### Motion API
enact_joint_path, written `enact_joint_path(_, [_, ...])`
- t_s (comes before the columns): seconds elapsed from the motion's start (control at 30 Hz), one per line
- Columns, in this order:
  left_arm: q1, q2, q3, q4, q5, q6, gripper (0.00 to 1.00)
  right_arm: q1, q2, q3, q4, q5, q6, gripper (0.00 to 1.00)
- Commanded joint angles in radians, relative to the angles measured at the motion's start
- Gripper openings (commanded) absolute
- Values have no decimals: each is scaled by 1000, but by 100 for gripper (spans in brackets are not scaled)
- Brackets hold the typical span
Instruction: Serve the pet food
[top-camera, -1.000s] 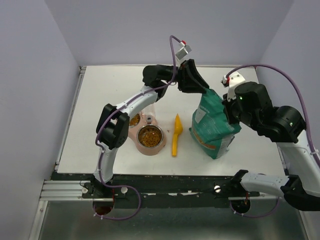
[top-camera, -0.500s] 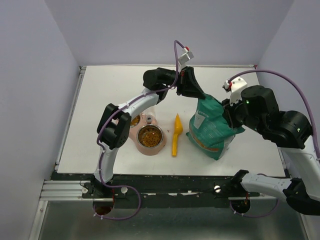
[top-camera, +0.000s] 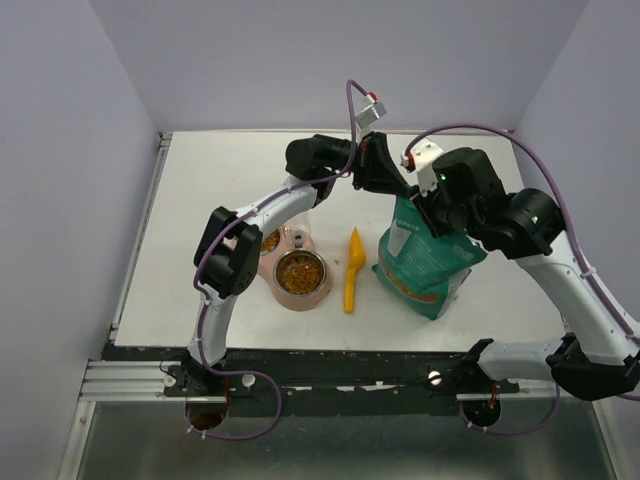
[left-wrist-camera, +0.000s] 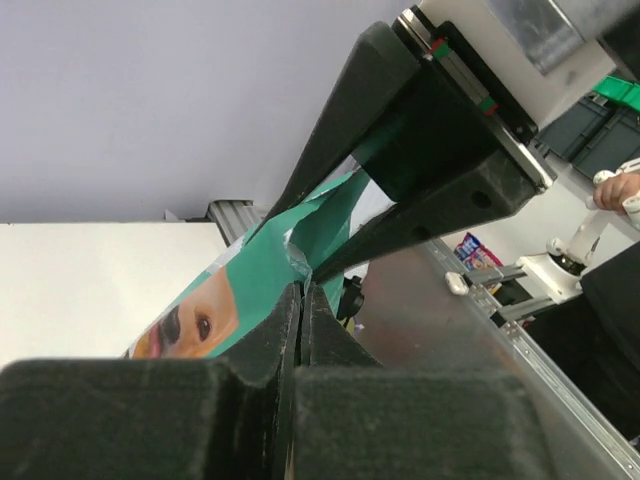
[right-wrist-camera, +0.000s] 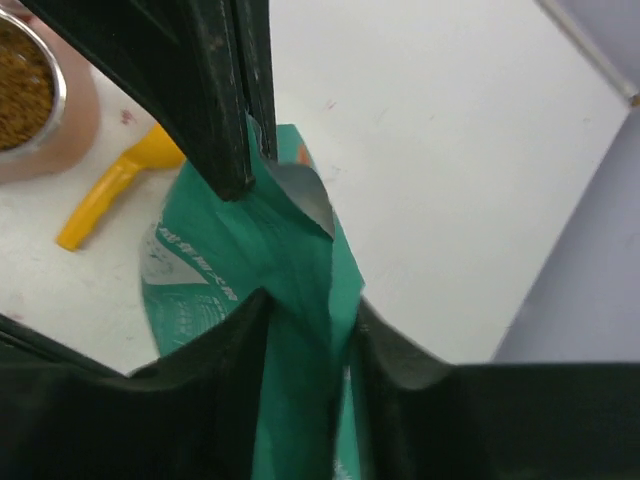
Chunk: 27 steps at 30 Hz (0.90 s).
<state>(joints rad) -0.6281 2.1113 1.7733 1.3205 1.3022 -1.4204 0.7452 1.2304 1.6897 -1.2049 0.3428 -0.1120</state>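
Note:
The teal-green bag (top-camera: 425, 262) stands right of centre. My left gripper (top-camera: 398, 188) is shut on the torn top edge of the bag (left-wrist-camera: 250, 290), its jaws pressed together at the left wrist view's centre (left-wrist-camera: 300, 305). My right gripper (top-camera: 430, 213) is closing on the bunched top of the bag (right-wrist-camera: 300, 300) just beside the left fingers (right-wrist-camera: 235, 100); the fabric fills the gap (right-wrist-camera: 308, 345). Pet food (top-camera: 299, 271) fills the steel bowls of a pink feeder (top-camera: 318, 296); it also shows in the right wrist view (right-wrist-camera: 18, 75). A yellow scoop (top-camera: 352, 270) lies empty between feeder and bag.
The feeder's second bowl (top-camera: 269, 240) sits under the left arm's forearm. The scoop also shows in the right wrist view (right-wrist-camera: 105, 200). Grey walls close in the table at the back and both sides. The table's front edge (top-camera: 330, 350) runs just before the bag.
My right gripper has moved left from the bag's right shoulder to its top, next to the left gripper. The bag has stayed in about the same place. The left gripper has closed.

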Motion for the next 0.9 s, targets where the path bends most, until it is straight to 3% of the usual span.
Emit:
enact_joint_path(0.0, [-9, -14, 54, 60, 20, -20, 0, 0, 35, 54, 71, -11, -78, 27])
enact_joint_path(0.03, [-2, -19, 49, 51, 23, -18, 5, 0, 26, 53, 71, -5, -80, 17])
enact_joint_path(0.13, [22, -48, -17, 71, 5, -17, 52, 0, -20, 30, 87, 4, -98, 1])
enact_joint_path(0.2, [30, -68, -55, 57, 18, 20, 57, 0, -35, 28, 82, -28, -106, 0])
enact_joint_path(0.27, [24, -73, -69, -7, 46, 81, 51, 0, -35, 34, 70, -47, -100, 1])
enact_joint_path(0.43, [-13, -33, -72, 6, 51, 83, 47, 0, -35, 30, 62, -99, -58, 2])
enact_joint_path(0.47, [-18, -22, -71, 8, 51, 84, 41, 0, -37, 27, 64, -108, -52, 4])
enact_joint_path(0.5, [-19, -16, -72, 13, 49, 86, 34, -1, -39, 24, 67, -114, -45, 9])
enact_joint_path(0.57, [-18, -11, -72, 13, 45, 97, 19, 0, -42, 15, 55, -105, -29, 32])
enact_joint_path(0.67, [-12, -28, -75, -21, 36, 147, 0, 0, -61, 8, 21, -81, 11, 49])
enact_joint_path(0.87, [4, -13, -6, 15, 32, 112, 0, 0, -153, -30, -85, -65, 55, 50])
